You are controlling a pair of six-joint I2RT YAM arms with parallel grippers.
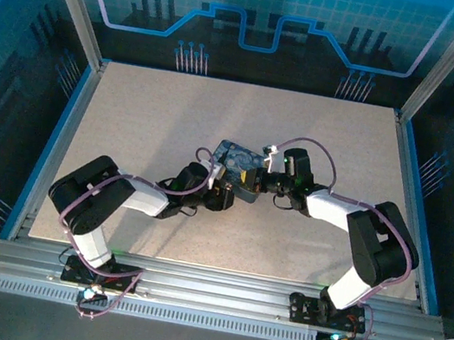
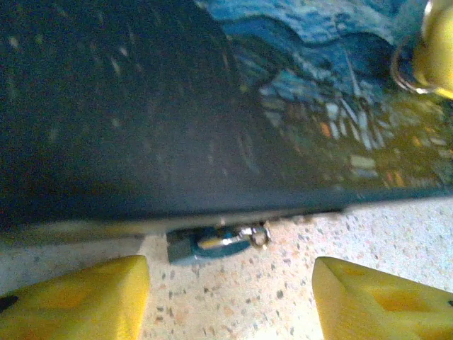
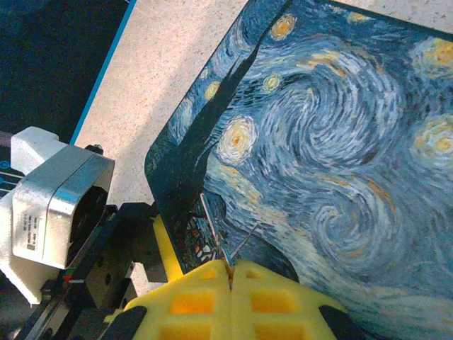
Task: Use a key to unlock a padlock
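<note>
Left wrist view: the left gripper (image 2: 230, 297) is spread wide and holds nothing. The padlock (image 2: 209, 244) lies on the table (image 2: 396, 227) at the painted tin's (image 2: 212, 106) edge. Right wrist view: the right gripper (image 3: 231, 273) is pinched closed on the thin key (image 3: 214, 232), above the tin's lid.

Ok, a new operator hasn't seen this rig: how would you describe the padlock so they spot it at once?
Find the blue starry-night tin mid-table. At the foot of its dark side wall, on the speckled tabletop just ahead of the open left gripper, lies the padlock. It is tiny next to the tin, with a grey-blue body and a thin shiny shackle.
</note>
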